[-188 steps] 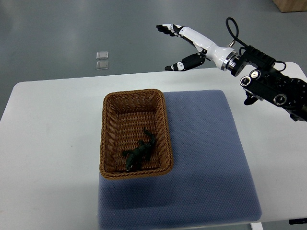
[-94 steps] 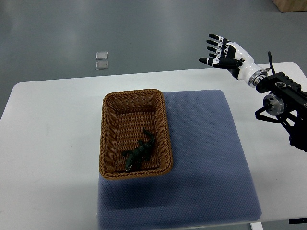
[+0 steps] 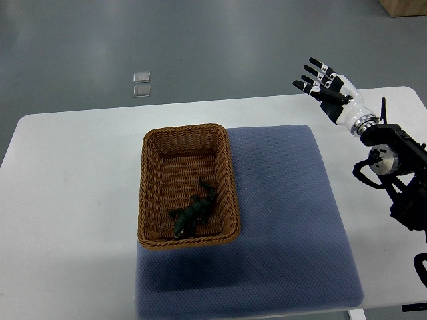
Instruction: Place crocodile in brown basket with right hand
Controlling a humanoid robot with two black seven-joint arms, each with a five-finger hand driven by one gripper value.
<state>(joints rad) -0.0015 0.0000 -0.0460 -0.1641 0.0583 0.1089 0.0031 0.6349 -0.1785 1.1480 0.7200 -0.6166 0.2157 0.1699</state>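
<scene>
A dark green toy crocodile [image 3: 194,211] lies inside the brown wicker basket [image 3: 153,175], toward its near end. My right hand [image 3: 323,85] hovers at the far right edge of the table, well away from the basket. Its fingers are spread and hold nothing. The black forearm [image 3: 393,167] runs down the right edge of the picture. No left arm shows.
The basket sits partly on a blue-grey mat [image 3: 287,220] that covers the middle and right of the white table [image 3: 67,200]. Two small clear squares [image 3: 141,83] lie on the grey floor beyond the table.
The right hand has pulled back from above the table's far middle to the right edge, and the arm has swung down along the right side. The crocodile and basket have not moved.
</scene>
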